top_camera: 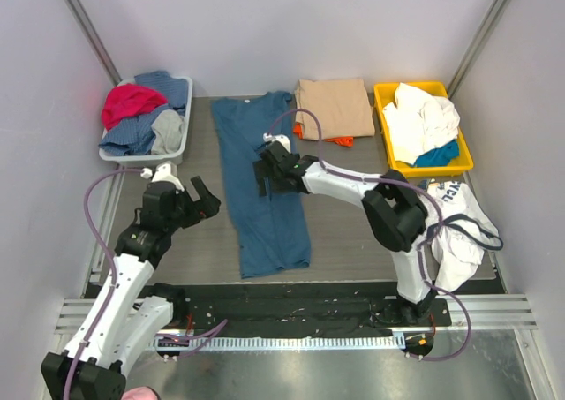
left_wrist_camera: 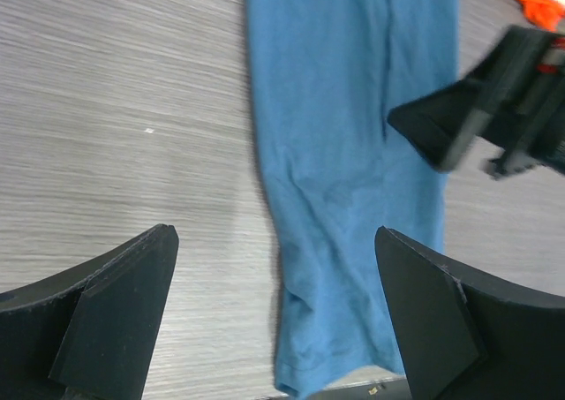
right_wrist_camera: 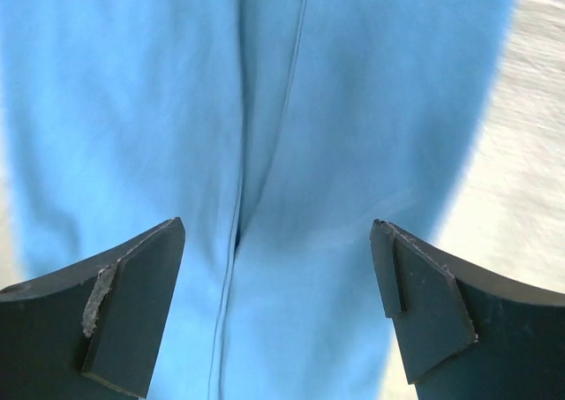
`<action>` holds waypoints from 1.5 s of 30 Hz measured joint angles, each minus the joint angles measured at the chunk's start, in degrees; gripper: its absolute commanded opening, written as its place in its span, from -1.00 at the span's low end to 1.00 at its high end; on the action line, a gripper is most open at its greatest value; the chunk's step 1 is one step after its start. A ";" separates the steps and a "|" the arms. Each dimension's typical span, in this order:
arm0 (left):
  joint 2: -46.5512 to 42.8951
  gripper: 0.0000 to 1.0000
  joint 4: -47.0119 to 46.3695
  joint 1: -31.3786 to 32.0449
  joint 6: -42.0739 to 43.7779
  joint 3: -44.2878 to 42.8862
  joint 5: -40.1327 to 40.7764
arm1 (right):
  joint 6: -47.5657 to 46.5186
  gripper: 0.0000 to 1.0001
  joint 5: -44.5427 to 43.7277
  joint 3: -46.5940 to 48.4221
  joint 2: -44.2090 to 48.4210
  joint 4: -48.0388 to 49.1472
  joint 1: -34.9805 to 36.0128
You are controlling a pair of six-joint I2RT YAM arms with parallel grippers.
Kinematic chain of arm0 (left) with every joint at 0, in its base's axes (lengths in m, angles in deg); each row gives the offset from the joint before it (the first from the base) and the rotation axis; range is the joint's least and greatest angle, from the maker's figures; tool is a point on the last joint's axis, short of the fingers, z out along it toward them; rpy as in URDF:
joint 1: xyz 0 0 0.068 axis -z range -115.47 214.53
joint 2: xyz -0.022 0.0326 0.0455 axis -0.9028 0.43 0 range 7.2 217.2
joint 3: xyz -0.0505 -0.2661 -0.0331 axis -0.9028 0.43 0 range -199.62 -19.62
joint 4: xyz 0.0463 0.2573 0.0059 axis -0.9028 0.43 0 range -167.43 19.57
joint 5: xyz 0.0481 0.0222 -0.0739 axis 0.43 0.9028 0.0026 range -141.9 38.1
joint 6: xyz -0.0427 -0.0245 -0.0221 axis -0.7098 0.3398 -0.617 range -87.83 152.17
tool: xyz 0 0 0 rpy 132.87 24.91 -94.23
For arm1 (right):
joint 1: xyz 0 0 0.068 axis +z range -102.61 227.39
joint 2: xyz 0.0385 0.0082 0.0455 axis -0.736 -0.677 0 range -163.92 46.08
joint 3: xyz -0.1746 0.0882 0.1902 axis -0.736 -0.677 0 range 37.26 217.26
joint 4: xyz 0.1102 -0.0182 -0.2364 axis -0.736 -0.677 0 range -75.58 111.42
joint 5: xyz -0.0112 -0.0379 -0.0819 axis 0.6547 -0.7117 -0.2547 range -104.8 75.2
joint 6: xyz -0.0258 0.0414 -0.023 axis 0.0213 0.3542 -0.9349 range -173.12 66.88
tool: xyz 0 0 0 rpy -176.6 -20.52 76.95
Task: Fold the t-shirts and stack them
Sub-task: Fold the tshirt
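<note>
Grey table (top_camera: pixel 353 241) bears the teal t-shirt (top_camera: pixel 260 215) under the right pincer (right_wrist_camera: pixel 278 237), spread apart; left pincer (left_wrist_camera: pixel 275 241), likewise apart, beside it.

Bright even light, soft faint shadows, top view sharp, wrist views blurred, blue t-shirt (right_wrist_camera: pixel 353 109) normally exposed

The top view looks down on the whole worktop (top_camera: pixel 353 241); both wrist views, much closer, share its central blue t-shirt (top_camera: pixel 265 215).
</note>
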 measured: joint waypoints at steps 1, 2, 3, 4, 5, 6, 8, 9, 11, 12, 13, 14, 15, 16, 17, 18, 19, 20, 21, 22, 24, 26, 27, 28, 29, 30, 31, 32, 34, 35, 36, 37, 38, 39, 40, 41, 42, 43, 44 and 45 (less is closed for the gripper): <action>-0.46 0.99 -0.22 0.66 -0.48 0.17 -0.15 | 0.02 0.90 0.68 -1.92 2.62 0.13 0.00; -1.07 0.99 -0.37 1.60 -0.83 0.46 -0.24 | 0.07 0.90 1.18 -3.93 5.57 0.24 0.11; -1.79 0.99 -0.61 2.95 -1.22 0.92 -0.46 | 0.11 0.90 1.62 -5.70 8.55 0.13 0.17; -2.47 0.99 -0.85 4.13 -1.73 1.46 -0.61 | 0.15 0.90 1.81 -7.06 10.91 0.42 0.20; -3.37 0.99 -1.09 5.88 -2.47 2.43 -0.55 | 0.35 0.90 1.92 -8.96 13.68 0.90 0.31; -4.26 0.99 -1.25 7.67 -3.50 3.65 -0.35 | 0.55 0.90 1.97 -11.26 16.72 1.40 0.46; -5.86 0.99 -1.51 11.10 -5.70 6.71 0.33 | 1.31 0.90 1.81 -15.43 22.03 1.60 0.70; -6.71 0.99 -1.51 12.94 -7.04 8.50 1.03 | 1.79 0.90 1.77 -17.44 24.15 1.70 0.87; -8.15 0.99 -1.38 16.37 -9.94 12.20 2.34 | 2.84 0.90 1.53 -21.84 28.17 1.44 1.31; -8.74 0.97 -1.25 17.70 -10.93 13.60 3.02 | 3.45 0.90 1.44 -23.76 29.59 1.44 1.40; -9.64 0.92 -1.01 19.43 -12.52 15.37 3.93 | 3.96 0.90 1.40 -25.62 30.69 1.33 1.51; -10.21 0.86 -0.79 20.61 -13.49 16.44 4.48 | 4.39 0.90 1.38 -26.95 31.43 1.18 1.62; -10.69 0.81 -0.70 22.18 -14.73 17.59 5.51 | 4.92 0.90 1.40 -28.59 32.17 1.20 1.70; -10.88 0.77 -0.52 23.43 -15.91 18.38 6.29 | 5.29 0.90 1.40 -29.92 32.63 0.90 1.70; -10.91 0.71 -0.55 24.70 -16.76 18.93 7.02 | 5.62 0.90 1.42 -31.12 32.98 0.83 1.70; -10.73 0.69 -0.68 25.90 -17.64 19.34 7.80 | 6.05 0.90 1.42 -32.17 33.20 0.79 1.75; -10.29 0.68 -0.94 26.97 -18.47 19.54 8.39 | 6.36 0.90 1.42 -32.94 33.38 0.68 1.75; -9.64 0.65 -1.27 28.13 -19.10 19.56 8.94 | 6.69 0.90 1.44 -33.77 33.57 0.52 1.75; -8.85 0.62 -1.64 29.24 -19.61 19.56 9.60 | 6.97 0.90 1.42 -34.58 33.88 0.52 1.75; -7.61 0.60 -2.27 30.99 -20.44 19.58 10.47 | 7.28 0.90 1.40 -35.28 34.23 0.50 1.75; -6.05 0.52 -2.91 34.03 -21.81 19.58 11.85 | 7.91 0.91 1.40 -36.44 35.19 0.48 1.75; -4.61 0.44 -3.50 37.42 -23.12 19.76 13.29 | 8.33 0.91 1.40 -37.13 36.20 0.39 1.75; -4.17 0.41 -3.78 38.71 -23.74 19.98 13.81 | 8.55 0.91 1.40 -37.44 36.76 0.50 1.75; -3.87 0.38 -3.98 40.19 -24.76 20.37 14.36 | 8.83 0.91 1.40 -37.66 37.40 0.46 1.75; -3.74 0.34 -4.00 41.00 -25.29 20.65 14.71 | 9.03 0.91 1.42 -37.81 37.79 0.48 1.75; -3.67 0.31 -4.09 41.77 -26.01 21.00 15.08 | 9.20 0.90 1.40 -37.92 38.21 0.52 1.79; -3.63 0.28 -4.07 42.71 -26.80 21.51 15.65 | 9.38 0.90 1.42 -38.07 38.69 0.52 1.79; -3.61 0.25 -4.09 43.28 -27.54 21.92 16.06 | 9.60 0.91 1.40 -38.38 39.23 0.55 1.81; -3.61 0.14 -4.35 44.00 -28.44 22.45 16.96 | 9.92 0.91 1.42 -39.06 40.28 0.46 1.81; -3.63 0.11 -4.61 44.15 -28.94 22.67 17.18 | 10.14 0.90 1.42 -39.47 40.79 0.48 1.84; -3.63 0.08 -4.90 44.26 -29.35 22.93 17.46 | 10.40 0.90 1.44 -39.80 41.18 0.39 1.84; -3.63 0.01 -5.29 44.30 -29.53 23.21 17.66 | 10.69 0.90 1.46 -40.26 41.68 0.28 1.84; -3.61 -0.03 -5.66 44.30 -29.75 23.43 17.84 | 10.93 0.90 1.51 -40.65 42.10 0.13 1.84; -3.61 -0.08 -6.10 44.30 -29.88 23.63 17.99 | 11.13 0.90 1.64 -41.16 42.58 -0.07 1.84; -3.50 -0.17 -6.80 44.30 -30.12 24.06 18.10 | 11.37 0.90 1.68 -41.68 43.04 -0.11 1.84; -3.23 -0.23 -7.43 44.30 -30.49 24.28 18.12 | 11.78 0.90 1.90 -42.32 43.67 -0.28 1.84; -2.97 -0.28 -7.89 44.30 -30.80 24.46 18.10 | 12.07 0.90 1.99 -42.71 44.15 -0.46 1.86; -2.49 -0.41 -8.39 44.30 -30.86 24.63 18.05 | 12.41 0.91 2.19 -43.25 44.76 -0.57 1.86; -1.86 -0.47 -9.20 44.35 -30.99 24.76 18.01 | 12.68 0.90 2.36 -43.82 45.42 -0.72 1.88; -1.20 -0.54 -9.92 44.35 -31.19 24.79 17.88 | 12.98 0.91 2.49 -44.33 45.99 -0.83 1.97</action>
